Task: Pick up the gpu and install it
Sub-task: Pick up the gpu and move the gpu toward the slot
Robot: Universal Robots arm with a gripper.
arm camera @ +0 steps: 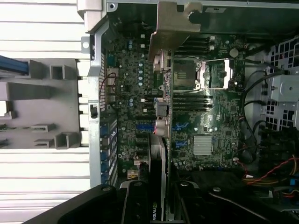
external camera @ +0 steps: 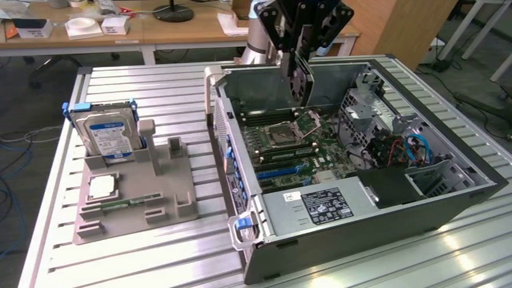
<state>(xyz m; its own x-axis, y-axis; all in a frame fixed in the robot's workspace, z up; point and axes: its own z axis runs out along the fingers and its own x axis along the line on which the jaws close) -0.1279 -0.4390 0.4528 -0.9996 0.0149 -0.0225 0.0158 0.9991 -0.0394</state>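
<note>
I have the graphics card (external camera: 293, 78) in the gripper (external camera: 298, 53), hanging on edge above the open computer case (external camera: 448, 198). It is clear of the motherboard (external camera: 296, 150) and not seated in any slot. The fingers (arm camera: 138, 205) are closed partway, one on each face of the card, and they hold it firmly.

In the wrist view the graphics card (arm camera: 158, 158) runs edge-on away from the gripper (arm camera: 159, 200), with its silver bracket (arm camera: 175, 28) at the end away from the fingers. Below it I can see the motherboard (arm camera: 126, 93). The processor socket (arm camera: 194, 74) lies just to one side of the card's line, and a small silver heatsink (arm camera: 203, 144) is near it.

In the exterior view the card hangs toward the back of the case, above the processor socket (external camera: 289, 129). The power supply (external camera: 316, 204) fills the near end of the case.

On the exterior view's left, well apart from the case, a grey parts holder (external camera: 160, 192) sits on the slatted metal table (external camera: 144, 78). A hard drive (external camera: 108, 135) stands upright in it. A processor chip (external camera: 102, 187) lies flat in its recess and a memory stick (external camera: 120, 206) stands on its long edge in the holder's slots.
</note>
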